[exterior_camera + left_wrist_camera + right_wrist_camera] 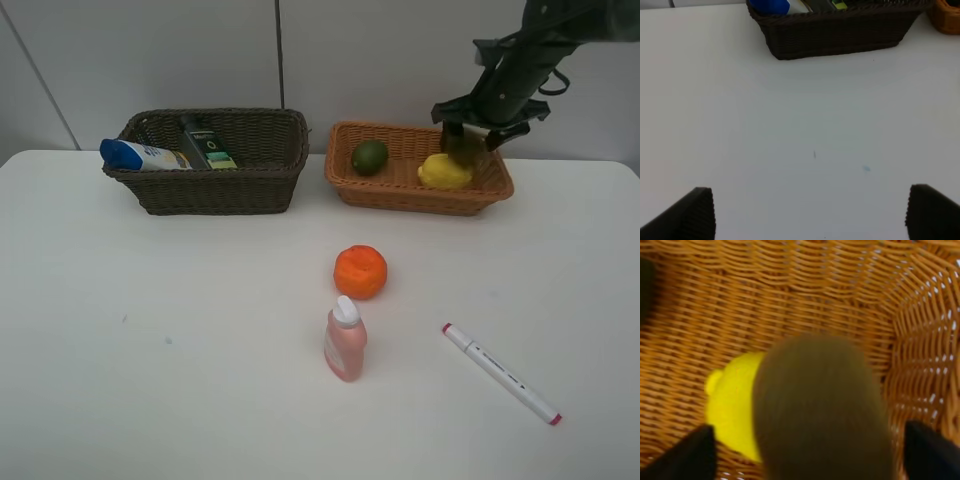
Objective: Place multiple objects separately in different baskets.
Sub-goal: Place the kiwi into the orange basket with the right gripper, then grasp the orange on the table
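My right gripper (470, 138) hangs open over the light orange-tan basket (400, 195). In the right wrist view the brown kiwi (822, 410) is blurred between the wide-apart fingers (690, 455), touching neither, just above the yellow lemon (732, 410). The lemon (445, 171) and the dark green lime (369, 156) lie in that basket. The dark brown basket (215, 190) holds the blue-capped white bottle (140, 155) and the black-green pump bottle (205, 140). The orange (360, 271), pink bottle (345, 341) and marker (500, 373) are on the table. My left gripper (810, 210) is open and empty.
The white table (150, 350) runs to a grey wall behind the baskets. In the left wrist view the dark basket (840, 35) is ahead of the left gripper, with bare tabletop between them. The left arm does not show in the high view.
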You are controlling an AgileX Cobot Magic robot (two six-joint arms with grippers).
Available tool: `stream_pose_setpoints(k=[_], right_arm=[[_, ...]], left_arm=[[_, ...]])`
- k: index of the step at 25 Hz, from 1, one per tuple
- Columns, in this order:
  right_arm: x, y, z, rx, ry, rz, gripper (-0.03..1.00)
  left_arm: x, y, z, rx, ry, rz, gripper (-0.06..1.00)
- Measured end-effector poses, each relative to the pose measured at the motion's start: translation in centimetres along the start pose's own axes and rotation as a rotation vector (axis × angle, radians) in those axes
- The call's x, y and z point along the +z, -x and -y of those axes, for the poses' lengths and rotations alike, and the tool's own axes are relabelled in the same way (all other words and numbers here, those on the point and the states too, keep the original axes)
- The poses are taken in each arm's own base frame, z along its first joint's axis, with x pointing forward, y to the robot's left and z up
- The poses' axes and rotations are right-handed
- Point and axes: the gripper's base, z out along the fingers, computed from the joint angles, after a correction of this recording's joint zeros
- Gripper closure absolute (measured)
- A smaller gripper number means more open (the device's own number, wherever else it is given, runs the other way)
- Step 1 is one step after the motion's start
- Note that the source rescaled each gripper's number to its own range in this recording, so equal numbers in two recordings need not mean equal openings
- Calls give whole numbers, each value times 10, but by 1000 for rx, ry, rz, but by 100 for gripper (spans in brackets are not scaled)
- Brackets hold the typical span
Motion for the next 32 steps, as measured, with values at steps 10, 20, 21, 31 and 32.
stream_pose_setpoints(k=[10, 20, 21, 31, 32], right_arm=[[-35, -18, -12, 65, 106, -226, -2], [-55, -37, -78, -40, 155, -291, -2], [-57, -42, -90, -65, 161, -301, -2], [-47, -109, -181, -297, 176, -439, -2], [-44, -110, -184, -304, 176, -428, -2]], left_arm=[[0, 0, 0, 0, 0, 0, -6], [0, 0, 0, 0, 0, 0, -6], [0, 0, 0, 0, 0, 0, -6], [0, 0, 0, 0, 0, 0, -6], [0, 0, 0, 0, 0, 0, -6]])
